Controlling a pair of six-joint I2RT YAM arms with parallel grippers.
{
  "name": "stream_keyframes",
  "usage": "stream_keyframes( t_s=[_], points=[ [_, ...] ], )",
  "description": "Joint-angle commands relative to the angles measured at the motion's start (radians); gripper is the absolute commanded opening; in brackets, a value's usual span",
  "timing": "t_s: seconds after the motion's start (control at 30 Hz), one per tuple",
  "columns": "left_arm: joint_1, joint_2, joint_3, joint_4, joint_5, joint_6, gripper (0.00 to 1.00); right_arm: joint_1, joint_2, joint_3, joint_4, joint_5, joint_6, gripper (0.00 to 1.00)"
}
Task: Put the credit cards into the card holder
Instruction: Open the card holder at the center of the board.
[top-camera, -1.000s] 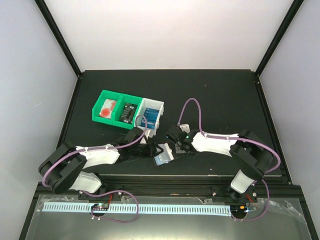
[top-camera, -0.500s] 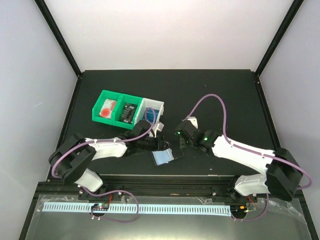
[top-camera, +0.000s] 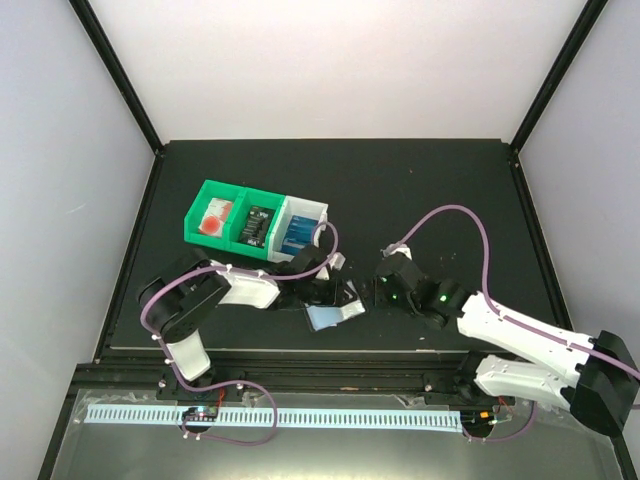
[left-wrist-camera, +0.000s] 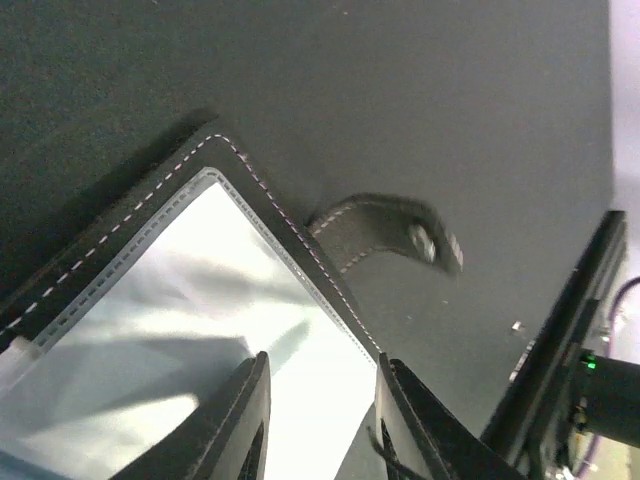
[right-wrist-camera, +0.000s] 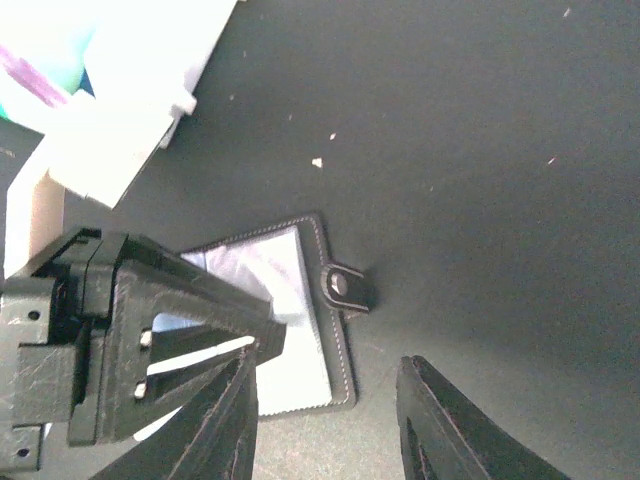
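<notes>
The black card holder (top-camera: 333, 308) lies open near the table's front edge, with its pale clear sleeve (left-wrist-camera: 190, 270) facing up and its strap clasp (left-wrist-camera: 385, 225) sticking out to the side. My left gripper (top-camera: 325, 291) hovers right over the sleeve with its jaws (left-wrist-camera: 322, 362) a little apart, and I see nothing held between them. My right gripper (top-camera: 386, 286) stands open (right-wrist-camera: 330, 360) just right of the holder (right-wrist-camera: 290, 290), with only the table and the holder's corner between its fingers. A blue credit card (top-camera: 297, 233) stands in the white bin.
A green two-compartment bin (top-camera: 240, 191) holds a red-marked item (top-camera: 213, 217) and a dark card (top-camera: 258, 226). The white bin (top-camera: 307, 205) stands joined to its right, just behind the left gripper. Black table edges run along both sides.
My right gripper has risen higher above the table, with its jaws open. The left gripper has slid right over the open sleeve, and its jaws have narrowed.
</notes>
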Motion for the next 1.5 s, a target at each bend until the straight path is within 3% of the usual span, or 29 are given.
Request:
stream_keyframes(
  t_s=[0.0,0.2,0.3,0.47,1.0,1.23,1.47],
  points=[
    [-0.039,0.035,0.065,-0.119,-0.148,0.05,0.31,-0.005,0.025,-0.028,0.053,-0.076,0.01,0.41],
    [-0.067,0.08,0.084,-0.253,-0.25,0.048,0.27,-0.005,0.087,-0.055,0.133,-0.162,0.001,0.41],
    [-0.067,0.063,0.074,-0.249,-0.234,0.051,0.24,-0.005,0.123,-0.064,0.16,-0.196,0.001,0.35],
    [-0.067,-0.04,0.094,-0.262,-0.193,0.081,0.24,-0.005,0.14,-0.084,0.196,-0.221,0.009,0.26],
    [-0.05,-0.252,0.134,-0.45,-0.325,0.147,0.28,-0.005,0.232,-0.05,0.228,-0.282,-0.005,0.24],
    [-0.011,-0.412,0.165,-0.643,-0.504,0.214,0.44,-0.005,0.244,0.003,0.168,-0.234,-0.012,0.25],
    [0.089,-0.652,0.126,-0.823,-0.675,0.198,0.64,-0.005,0.244,0.109,0.098,-0.181,-0.13,0.37]
  ],
)
